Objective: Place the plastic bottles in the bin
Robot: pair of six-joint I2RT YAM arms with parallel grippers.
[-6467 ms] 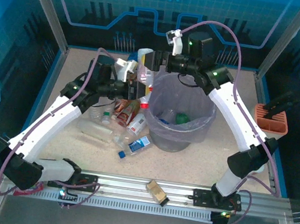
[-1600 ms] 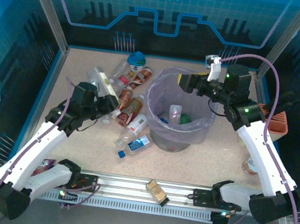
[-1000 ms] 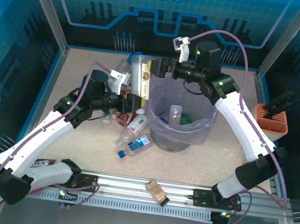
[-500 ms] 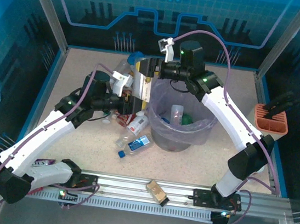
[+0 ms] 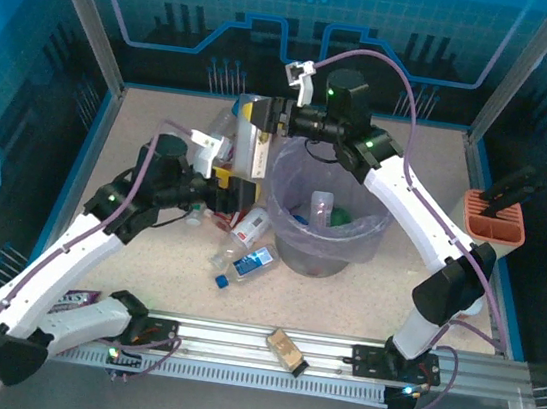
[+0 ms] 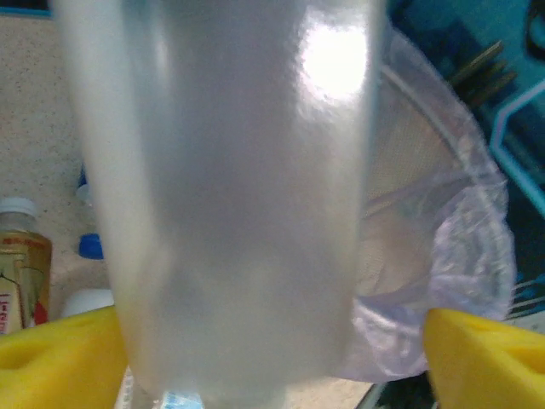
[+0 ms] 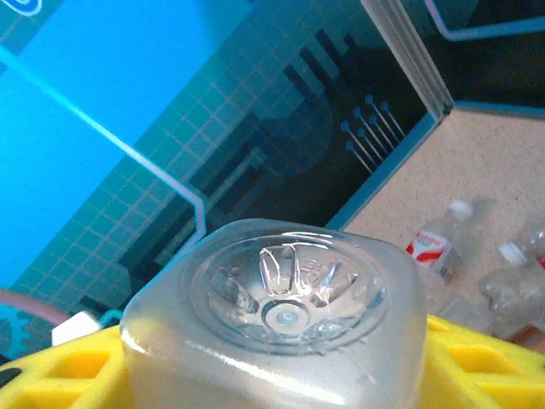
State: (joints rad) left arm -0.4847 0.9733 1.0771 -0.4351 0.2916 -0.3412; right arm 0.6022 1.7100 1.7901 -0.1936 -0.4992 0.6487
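Our right gripper [image 5: 262, 118] is clamped on the base end of a clear squarish plastic bottle [image 5: 250, 149]. In the right wrist view its yellow pads [image 7: 60, 375] press that moulded base from both sides. Our left gripper [image 5: 228, 184] sits lower on the same bottle. In the left wrist view it looks spread: one pad [image 6: 60, 362] lies against the bottle wall [image 6: 238, 213] and the other stands clear of it.

The bottle hangs roughly upright just beside the round grey bin lined with a lavender bag [image 5: 381, 217]. It is over the table, not over the opening. A few bottles already lie inside the bin, and several loose bottles [image 5: 246, 261] wait on the table below.

We judge this a handover, with the carry to the bin yet to come. Our main worry is the single grip on one end of a smooth, light bottle, which could pivot or slip out during a fast swing. If the left gripper leaves with one pad touching, it may drag the bottle askew. Letting go here would drop it onto the pile, and a low pass could snag the bag's rim [image 6: 464, 256].
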